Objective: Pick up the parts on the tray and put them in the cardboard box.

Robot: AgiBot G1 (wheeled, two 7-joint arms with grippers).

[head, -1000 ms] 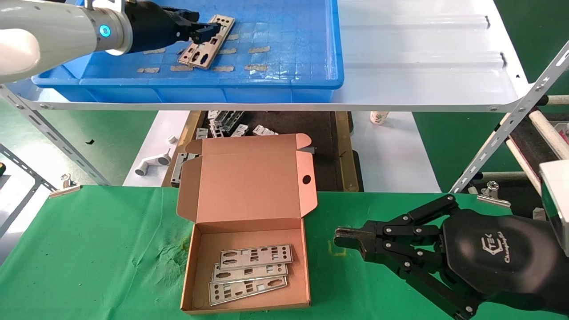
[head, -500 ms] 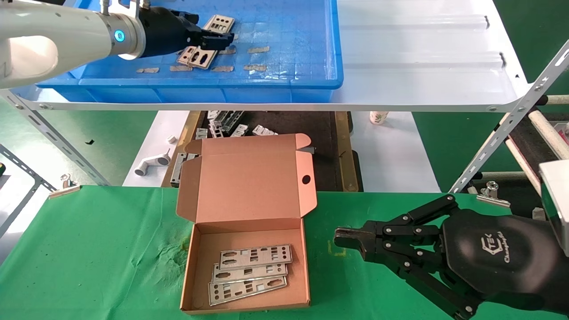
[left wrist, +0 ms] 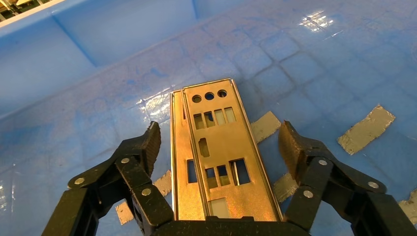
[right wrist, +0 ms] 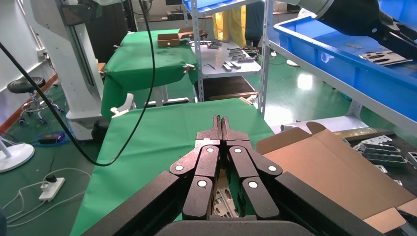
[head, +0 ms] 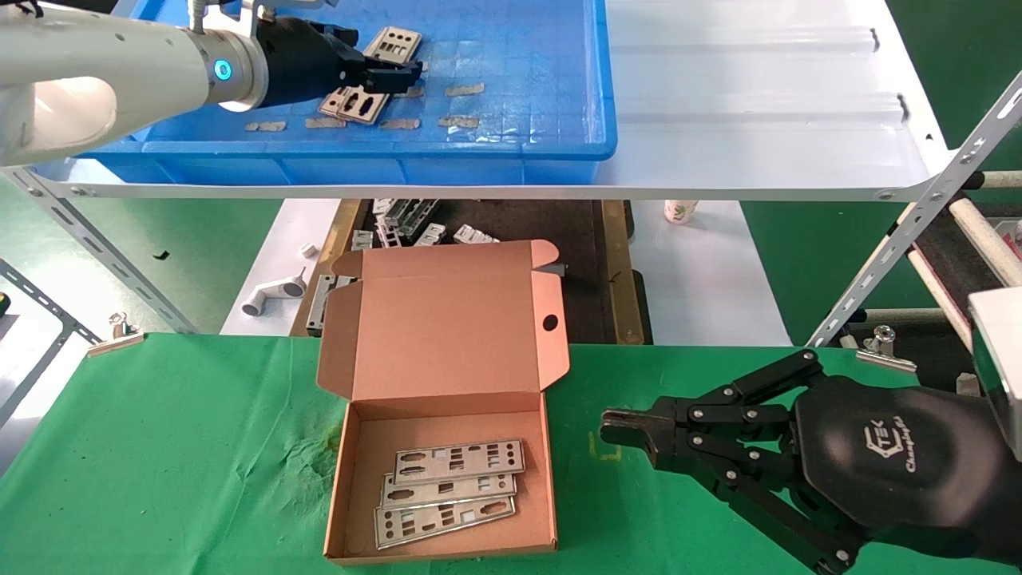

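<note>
While the left gripper (head: 393, 73) reaches into the tray (head: 527, 112) at 11 o'clock of the head view, its fingers (left wrist: 147, 142) are spread wide on both sides of two stacked parts (left wrist: 216, 152) and do not touch them. These parts (head: 371, 76) lie on the tray floor among tape scraps (head: 463, 89). At 6 o'clock the box (head: 447, 415) stands open on the green cloth (head: 160, 447) with three plates (head: 451, 491) inside. At 4 o'clock the right gripper (head: 619, 427) hovers beside the box, its fingers pressed together with nothing between them.
</note>
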